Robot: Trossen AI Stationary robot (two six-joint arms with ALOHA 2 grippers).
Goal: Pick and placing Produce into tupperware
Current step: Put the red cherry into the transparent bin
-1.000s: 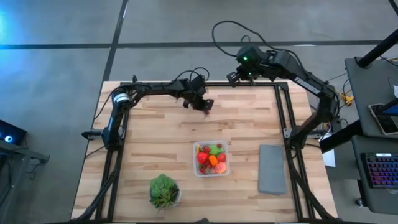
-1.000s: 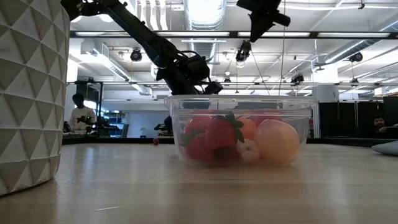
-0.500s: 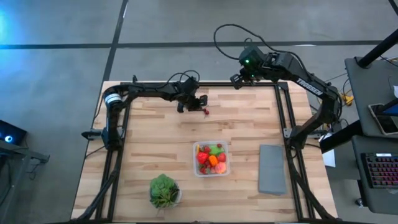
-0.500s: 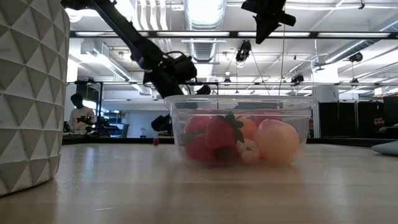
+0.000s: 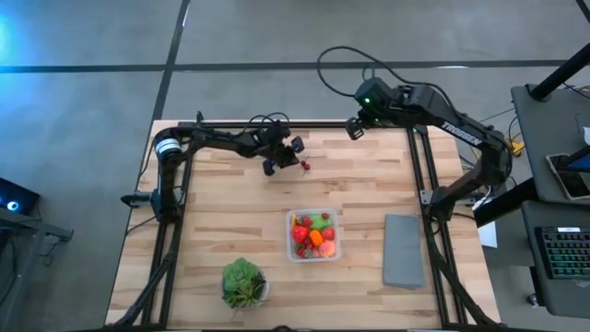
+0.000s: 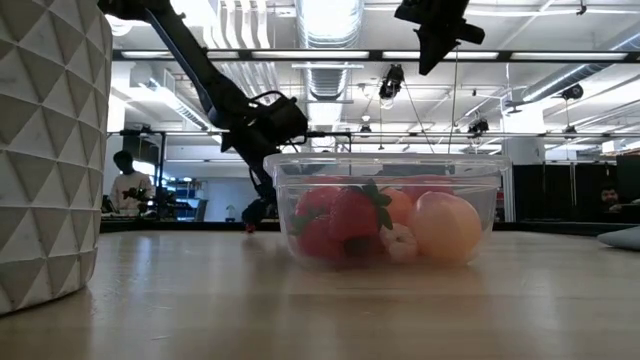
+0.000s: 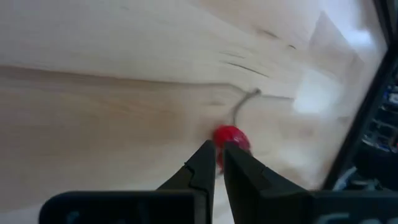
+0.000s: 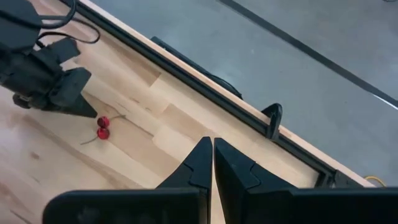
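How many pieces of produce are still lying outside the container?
1: a pair of red cherries on the table's far side, just off the shut left gripper. The rest sit in the container; none else shows loose.

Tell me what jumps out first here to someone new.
The clear tupperware near the table's middle, packed with bright red, orange and green produce. Next, a lone pair of red cherries lying on the bare wood toward the far edge, with the left claw shut right beside them. The right claw, also shut, hangs over the far edge.
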